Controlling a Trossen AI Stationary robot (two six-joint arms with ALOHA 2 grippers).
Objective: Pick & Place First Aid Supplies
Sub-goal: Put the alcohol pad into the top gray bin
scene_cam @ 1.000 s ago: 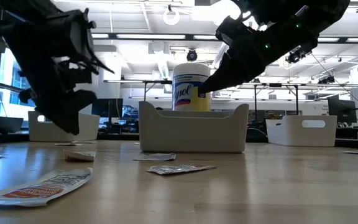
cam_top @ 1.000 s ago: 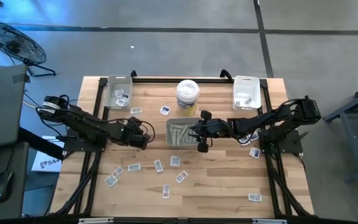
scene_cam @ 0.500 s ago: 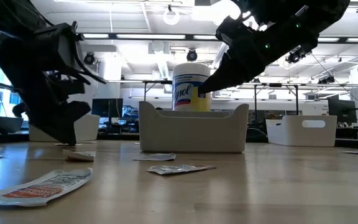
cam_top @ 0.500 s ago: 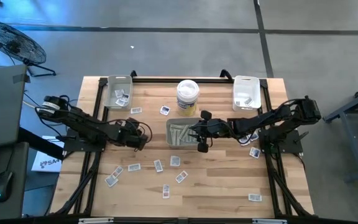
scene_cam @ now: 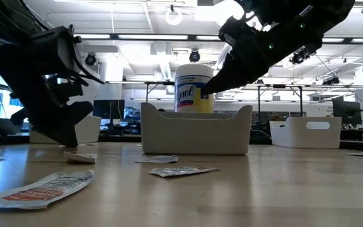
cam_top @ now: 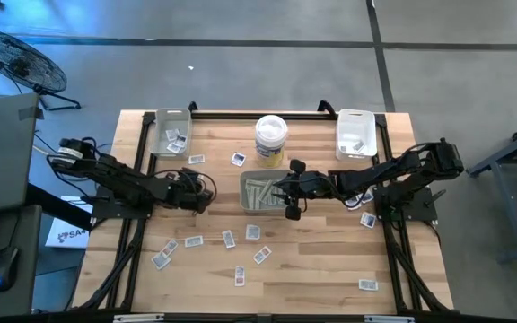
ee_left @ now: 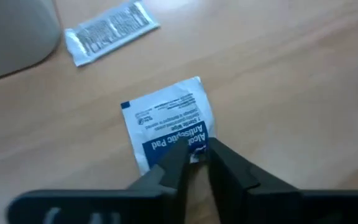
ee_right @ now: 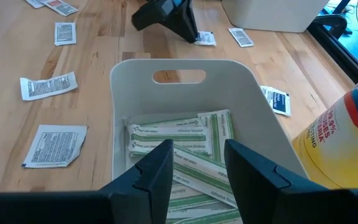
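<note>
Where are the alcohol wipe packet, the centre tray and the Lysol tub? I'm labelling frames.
alcohol wipe packet (ee_left: 166, 118), left wrist view, white printed upper half
centre tray (ee_right: 178, 70), right wrist view, handle-end rim
Lysol tub (scene_cam: 193, 89), low view, yellow label

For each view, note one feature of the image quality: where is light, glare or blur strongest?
Low view: ceiling lights behind leave both arms as dark silhouettes, and the nearest packet is soft. Left wrist view: the left end effector is blurred, while the alcohol wipe packet reads clearly. Right wrist view: the yellow-labelled tub is blurred at the edge. High view: evenly lit.
</note>
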